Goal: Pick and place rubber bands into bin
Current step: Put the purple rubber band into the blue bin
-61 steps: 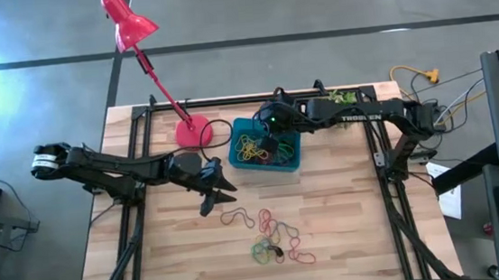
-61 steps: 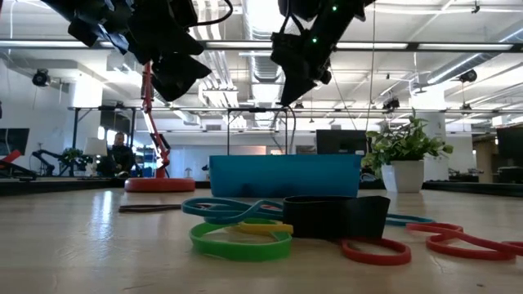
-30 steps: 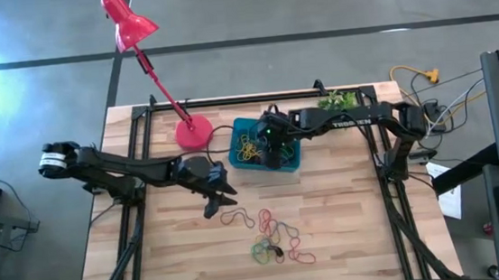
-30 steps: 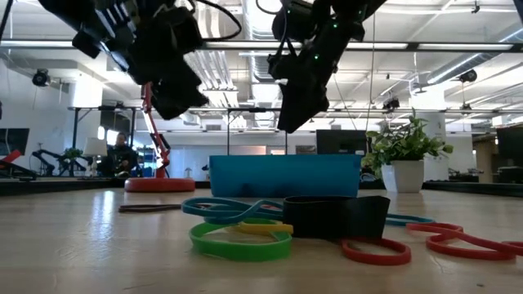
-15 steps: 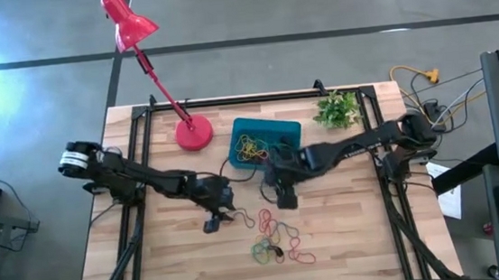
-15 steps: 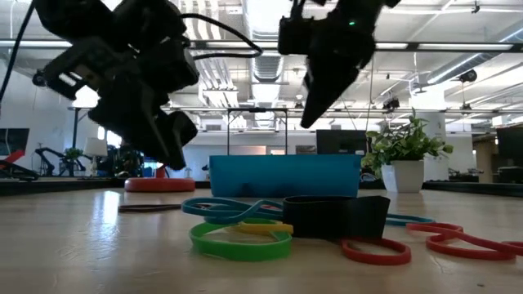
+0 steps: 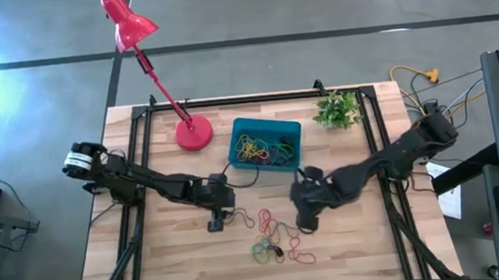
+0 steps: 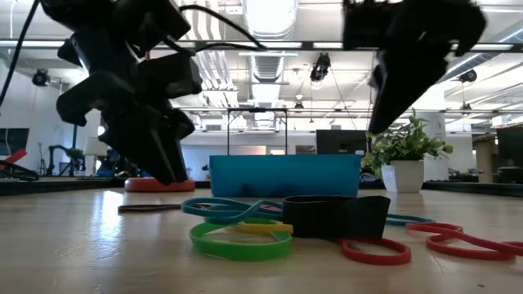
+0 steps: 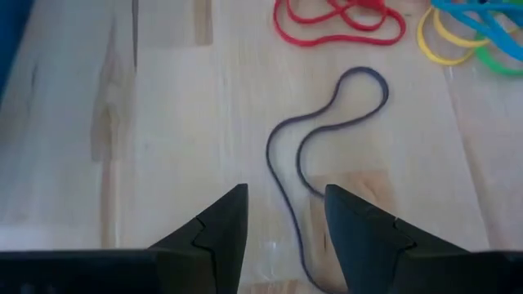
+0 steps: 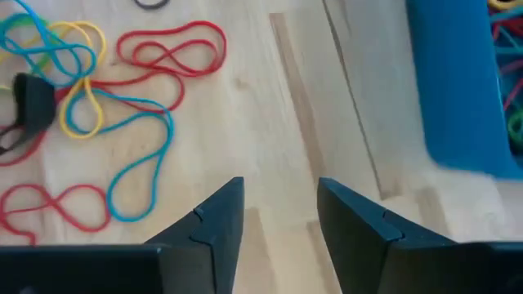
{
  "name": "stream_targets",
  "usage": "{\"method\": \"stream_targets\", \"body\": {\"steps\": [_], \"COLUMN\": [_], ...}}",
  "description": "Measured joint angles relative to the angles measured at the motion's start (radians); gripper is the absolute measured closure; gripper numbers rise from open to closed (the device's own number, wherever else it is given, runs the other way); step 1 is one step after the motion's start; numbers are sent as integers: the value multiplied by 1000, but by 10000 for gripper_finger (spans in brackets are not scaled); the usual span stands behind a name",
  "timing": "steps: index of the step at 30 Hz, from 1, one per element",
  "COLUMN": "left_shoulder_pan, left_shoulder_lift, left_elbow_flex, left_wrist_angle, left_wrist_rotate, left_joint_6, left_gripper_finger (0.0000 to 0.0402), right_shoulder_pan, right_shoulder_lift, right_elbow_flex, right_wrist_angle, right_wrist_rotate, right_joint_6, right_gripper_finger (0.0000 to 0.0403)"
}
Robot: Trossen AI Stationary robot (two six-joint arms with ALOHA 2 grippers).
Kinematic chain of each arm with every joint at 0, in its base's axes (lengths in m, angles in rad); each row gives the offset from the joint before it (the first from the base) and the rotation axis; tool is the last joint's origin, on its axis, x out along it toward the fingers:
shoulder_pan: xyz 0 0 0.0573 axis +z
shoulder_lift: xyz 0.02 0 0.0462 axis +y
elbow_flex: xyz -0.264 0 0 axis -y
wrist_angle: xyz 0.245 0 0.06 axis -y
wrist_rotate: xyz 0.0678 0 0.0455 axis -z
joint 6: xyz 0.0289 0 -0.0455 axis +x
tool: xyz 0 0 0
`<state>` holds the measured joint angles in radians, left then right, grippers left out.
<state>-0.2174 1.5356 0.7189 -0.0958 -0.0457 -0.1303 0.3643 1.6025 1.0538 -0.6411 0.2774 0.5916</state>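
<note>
The teal-blue bin [image 7: 266, 146] stands at the table's far middle with several rubber bands [image 7: 255, 146] inside. A loose pile of rubber bands [image 7: 277, 242] in red, teal, yellow, green and black lies on the wood nearer the front edge [image 10: 122, 122]. A thin dark band [image 9: 327, 131] lies apart to the left of the pile. My left gripper [image 9: 286, 208] hangs open just over that band's end, one finger on either side of it. My right gripper [image 10: 274, 208] is open above bare wood between the bin [image 10: 458, 90] and the pile.
A red desk lamp has its round base [image 7: 193, 133] left of the bin. A small potted plant [image 7: 337, 110] stands at the far right. Black frame rails [image 7: 134, 168] run along both table sides. Bare wood lies left of the thin band.
My right gripper has swung from above the bin toward the table's near edge and a little right, ending beside the pile. My left gripper has sunk and moved slightly toward the near edge, tipping down over the thin dark band. The bands have not moved.
</note>
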Motion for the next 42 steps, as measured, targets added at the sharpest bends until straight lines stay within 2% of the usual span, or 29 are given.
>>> {"method": "stream_targets", "body": {"steps": [9, 16, 18, 23, 25, 33, 42], "left_shoulder_pan": [-2, -6, -6, -6, -9, -9, -13], "left_shoulder_lift": [1, 13, 31, 87, 110, 200, 198], "left_elbow_flex": [32, 30, 29, 32, 33, 83, 162], "left_wrist_angle": [-23, -17, -15, 57, 51, 42, -76], "left_wrist_rotate": [-18, -19, -10, 91, 92, 28, -85], "left_joint_6": [11, 64, 63, 58, 36, -71, -12], "left_gripper_finger": [254, 254, 254, 254, 254, 254, 254], "right_shoulder_pan": [141, 200, 207, 206, 206, 206, 206], "right_shoulder_lift": [-138, -202, -209, -208, -208, -207, -207], "right_elbow_flex": [-144, -201, -208, -205, -205, -205, -205], "right_wrist_angle": [46, 56, 53, 64, 76, 95, 103], "right_wrist_rotate": [161, 262, 273, 276, 276, 276, 276], "right_joint_6": [298, 443, 458, 456, 456, 456, 456], "right_gripper_finger": [270, 269, 269, 274, 275, 273, 277]}}
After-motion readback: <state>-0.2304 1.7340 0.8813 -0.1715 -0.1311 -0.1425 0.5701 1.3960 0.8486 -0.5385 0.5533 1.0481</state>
